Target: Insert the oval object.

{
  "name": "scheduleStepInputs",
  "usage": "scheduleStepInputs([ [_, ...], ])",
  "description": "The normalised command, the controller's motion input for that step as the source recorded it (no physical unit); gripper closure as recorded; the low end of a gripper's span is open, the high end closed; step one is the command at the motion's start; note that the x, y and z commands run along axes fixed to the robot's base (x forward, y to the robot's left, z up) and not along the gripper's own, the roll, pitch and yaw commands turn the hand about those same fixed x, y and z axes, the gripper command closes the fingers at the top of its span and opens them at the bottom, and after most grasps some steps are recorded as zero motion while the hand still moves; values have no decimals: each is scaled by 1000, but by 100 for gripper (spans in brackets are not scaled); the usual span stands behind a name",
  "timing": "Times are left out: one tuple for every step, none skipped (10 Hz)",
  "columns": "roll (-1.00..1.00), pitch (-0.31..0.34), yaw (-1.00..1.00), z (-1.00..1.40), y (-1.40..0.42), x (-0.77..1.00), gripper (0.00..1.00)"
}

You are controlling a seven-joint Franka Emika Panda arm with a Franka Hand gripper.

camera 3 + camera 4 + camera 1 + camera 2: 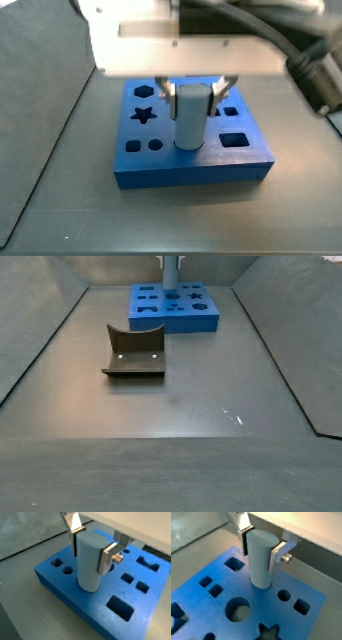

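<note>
The gripper [92, 544] is clamped on the oval object [89, 562], its two silver fingers [107, 558] pressing the peg's upper part from opposite sides. It hangs straight down over the blue holed block [187, 150], with the white wrist housing directly above in a side view.

The peg is pale grey, upright, with rounded sides. In both wrist views its lower end [260, 582] sits in a hole in the block's top face near the middle of the block. Round, square and rectangular openings surround it, and in a wrist view a star-shaped hole [270, 632] shows.

The block sits on a flat grey floor [201, 426] enclosed by slanted grey walls. In a side view the block [174, 308] lies at about 12 o'clock of the floor, with the peg [171, 274] rising from it. A dark brown arch-shaped block [134, 351] lies well apart from it, towards 10 o'clock from the floor's centre. The rest of the floor is bare, with a faint scuff [230, 413] near the middle.
</note>
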Motion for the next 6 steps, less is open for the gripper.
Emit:
scheduleStepInputs([
  [0,-10,-26,-354,-131,0,100],
  [0,-3,0,-434,-154,0,100],
  [40,0,-51,-554,-69,111,100],
  [63,0,-91,-523,0,100,100],
  [9,0,-106,-394,0,60,100],
  [0,0,-123,-320,0,29,100],
])
